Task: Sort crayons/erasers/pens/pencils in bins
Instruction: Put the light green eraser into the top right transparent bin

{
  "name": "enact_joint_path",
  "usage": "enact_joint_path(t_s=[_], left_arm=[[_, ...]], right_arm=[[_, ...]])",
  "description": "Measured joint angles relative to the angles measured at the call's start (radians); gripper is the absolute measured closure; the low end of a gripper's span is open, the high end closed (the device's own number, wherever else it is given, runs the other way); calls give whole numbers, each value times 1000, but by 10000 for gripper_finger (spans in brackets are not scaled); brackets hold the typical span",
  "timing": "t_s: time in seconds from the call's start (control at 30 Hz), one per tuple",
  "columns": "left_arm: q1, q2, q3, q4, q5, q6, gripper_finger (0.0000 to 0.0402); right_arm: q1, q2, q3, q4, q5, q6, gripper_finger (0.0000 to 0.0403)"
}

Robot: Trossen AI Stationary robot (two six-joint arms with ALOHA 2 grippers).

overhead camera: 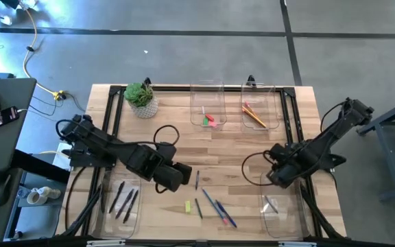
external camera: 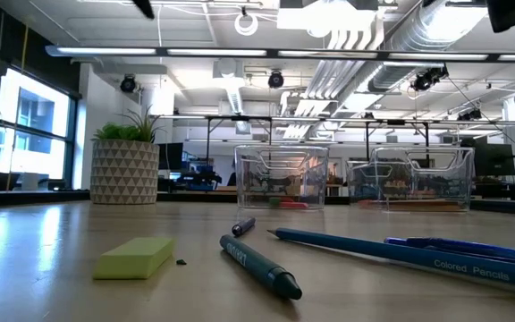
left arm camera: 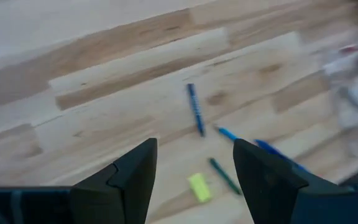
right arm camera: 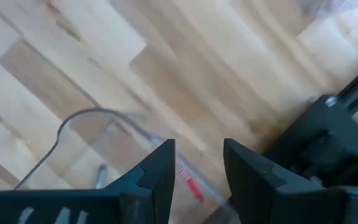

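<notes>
Left arm reaches across the table [overhead camera: 232, 147], left gripper [left arm camera: 194, 163] spread, empty — above a yellow-green eraser [overhead camera: 188, 206]. Right arm angled inward; right gripper [right arm camera: 199, 163] parted, empty, over a front bin [overhead camera: 280, 218]. Pencils [overhead camera: 254, 114] lie in a back bin [overhead camera: 277, 106].

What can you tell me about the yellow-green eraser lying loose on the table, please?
The yellow-green eraser is a small, flat rectangular block with soft edges, matte and rubbery-looking, apparently whole. It lies flat on the bare wooden table, outside every bin, near the front edge. A dark green stick lies just beside it, apart from it, with blue sticks beyond. A tiny dark crumb sits by one corner. Nothing touches it except the table; the left claw, open, hovers above and short of it.
</notes>
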Motion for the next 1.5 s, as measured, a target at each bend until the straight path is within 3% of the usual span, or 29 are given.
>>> enact_joint_path(t_s=[0.27, 0.47, 0.93, 1.5], left_arm=[[-14, 112, 78, 40, 6, -30, 202], [-24, 196, 95, 38, 18, -86, 202], [-94, 343, 95, 45, 104, -248, 202], [-112, 453, 94, 142, 199, -261, 202]], right_arm=[[-33, -120, 0, -37, 111, -44, 274], [-52, -163, 0, -45, 137, -70, 274], [-92, -162, 0, -48, 154, -131, 274], [-132, -162, 0, -48, 164, -163, 274]])
